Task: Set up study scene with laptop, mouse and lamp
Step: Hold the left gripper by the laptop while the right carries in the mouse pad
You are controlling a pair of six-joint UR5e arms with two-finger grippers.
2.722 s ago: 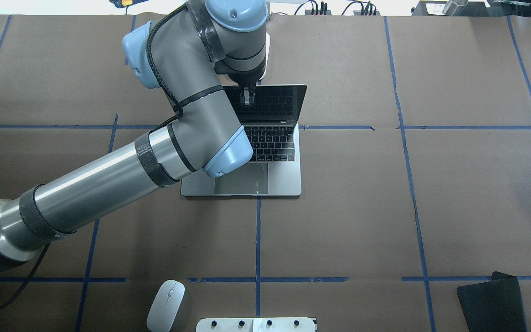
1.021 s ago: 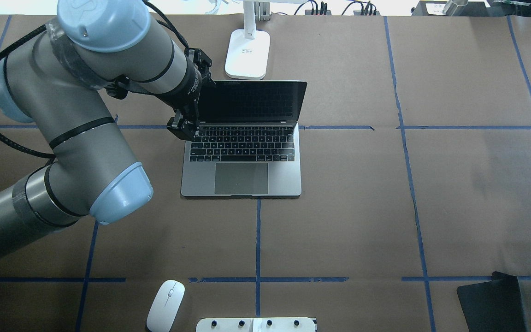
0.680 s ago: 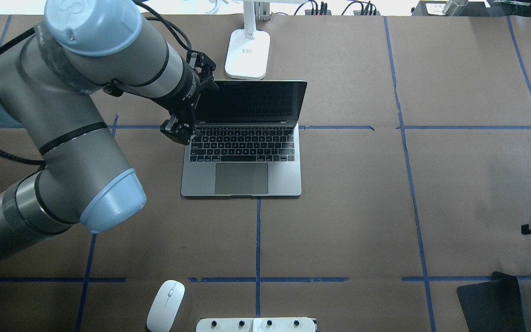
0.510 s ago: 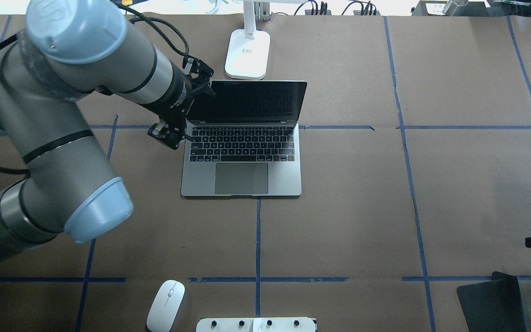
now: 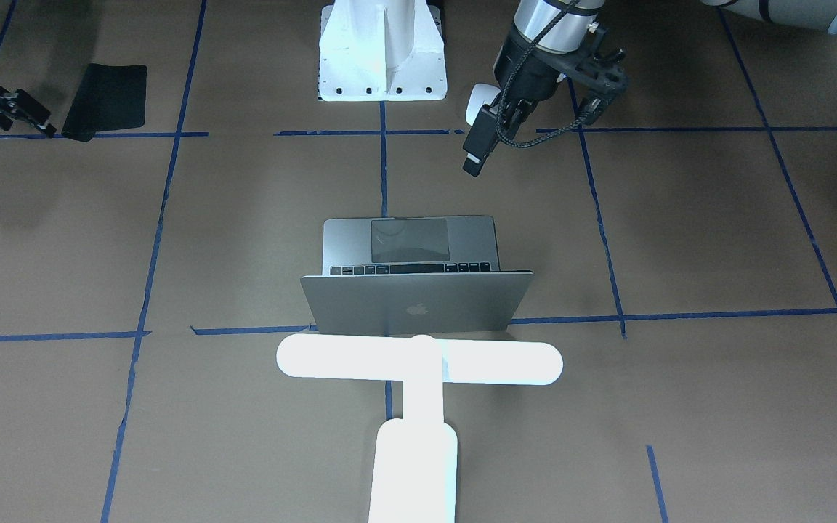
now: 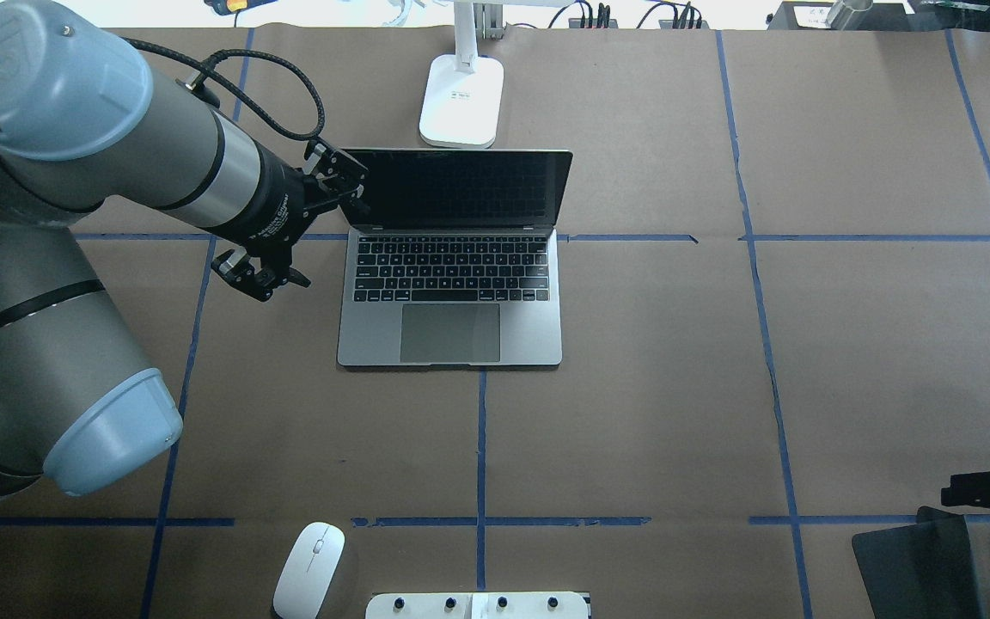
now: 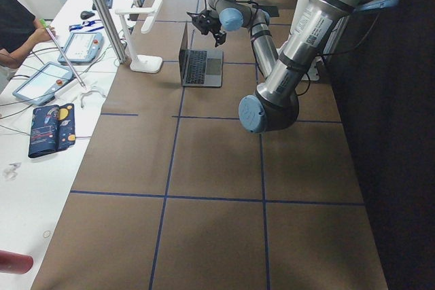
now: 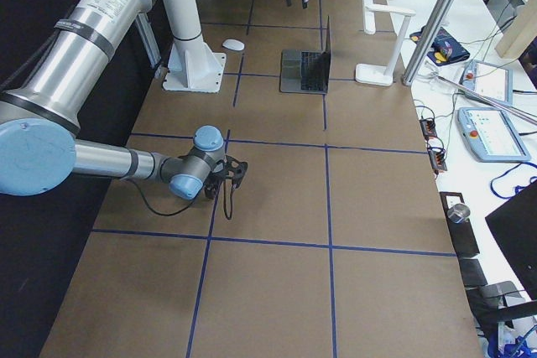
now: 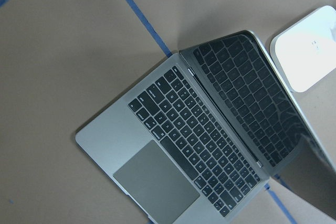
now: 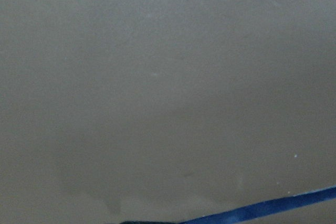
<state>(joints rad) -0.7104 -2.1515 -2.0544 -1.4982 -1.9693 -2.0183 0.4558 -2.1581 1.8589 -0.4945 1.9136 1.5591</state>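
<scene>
The bench (image 6: pixel 675 387) fills the floor in front of me. The left arm (image 6: pixel 74 215) is the biggest thing over it, sweeping in on the laptop's left side with its elbow hanging above the paper.

The laptop (image 6: pixel 452 284) sits open mid-bench, screen dark and keyboard facing the robot. The lid is tipped a little past upright.

The lamp (image 5: pixel 418 363) glows just behind the laptop's lid. Its base (image 6: pixel 461 103) stands close to the lid's back edge, and its long bar head runs parallel to the lid. Seen from the operators' side, the bar covers the lid's lower edge.

The white pedestal (image 5: pixel 381 51) is bolted down at the robot's edge, straight out from the laptop's trackpad and well apart from it. The black mouse pad (image 5: pixel 106 98) lies far off to the laptop's right, at that same edge.

The mouse (image 6: pixel 309 570) rests on the bench well clear of the laptop, out from its front-left corner and just beside the pedestal.

The left pincer (image 6: pixel 259 279) hangs just off the laptop's left edge, fingers spread and pinching nothing. The right pincer (image 5: pixel 26 115) hovers by the mouse pad; I cannot tell how its fingers stand.

Brown paper covers the bench, crossed by blue tape lines (image 6: pixel 479 447). Past the lamp runs a white side table (image 7: pixel 41 66) with tablets and cables on it.
</scene>
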